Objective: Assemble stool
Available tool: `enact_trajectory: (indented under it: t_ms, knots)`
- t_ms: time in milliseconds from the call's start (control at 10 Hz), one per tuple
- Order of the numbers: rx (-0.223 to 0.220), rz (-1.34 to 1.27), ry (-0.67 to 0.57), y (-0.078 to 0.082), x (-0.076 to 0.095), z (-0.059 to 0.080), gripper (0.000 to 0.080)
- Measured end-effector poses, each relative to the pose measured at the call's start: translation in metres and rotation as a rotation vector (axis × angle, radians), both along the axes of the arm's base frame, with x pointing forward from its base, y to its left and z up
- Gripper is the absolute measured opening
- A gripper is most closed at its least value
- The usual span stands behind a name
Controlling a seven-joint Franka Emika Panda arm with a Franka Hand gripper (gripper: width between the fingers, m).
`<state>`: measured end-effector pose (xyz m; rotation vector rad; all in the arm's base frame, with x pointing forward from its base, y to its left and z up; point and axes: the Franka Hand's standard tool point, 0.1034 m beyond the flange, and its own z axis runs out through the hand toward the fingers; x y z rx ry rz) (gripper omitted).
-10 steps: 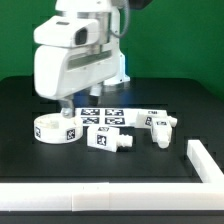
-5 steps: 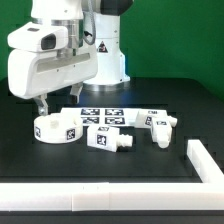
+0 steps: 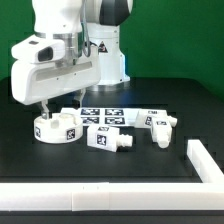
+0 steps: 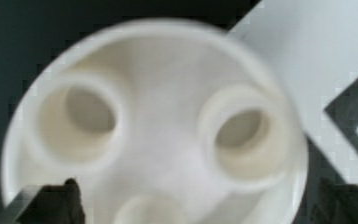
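The round white seat (image 3: 55, 128) lies on the black table at the exterior view's left, a tag on its side wall. My gripper (image 3: 57, 106) hangs just above it, open, one finger over each side of the ring, holding nothing. In the wrist view the seat (image 4: 158, 120) fills the picture, blurred, with two round holes showing. A dark fingertip (image 4: 55, 203) shows at its edge. One blocky white leg (image 3: 108, 138) lies right of the seat. Two more legs (image 3: 158, 124) lie further right.
The marker board (image 3: 105, 113) lies flat behind the legs. A long white edge bar (image 3: 100, 198) runs along the front of the table. Another bar (image 3: 204, 160) stands at the exterior view's right.
The arm has swung toward the exterior view's left and come down, so the open gripper now sits right over the seat. The seat and the legs have not moved.
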<state>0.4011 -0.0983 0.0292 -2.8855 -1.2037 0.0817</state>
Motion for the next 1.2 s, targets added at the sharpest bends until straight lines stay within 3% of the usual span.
enact_trajectory:
  t_ms: [200,1000,1100,1200]
  knots:
    - [-0.003,0.006,-0.025,0.0090,0.0036,-0.0057,0.0649]
    - [-0.006,0.038,-0.038,0.0105,0.0053,-0.0076,0.0649]
    - [-0.006,0.038,-0.038,0.0105,0.0052,-0.0076,0.0522]
    - [-0.006,0.038,-0.038,0.0105,0.0051,-0.0077,0.0522]
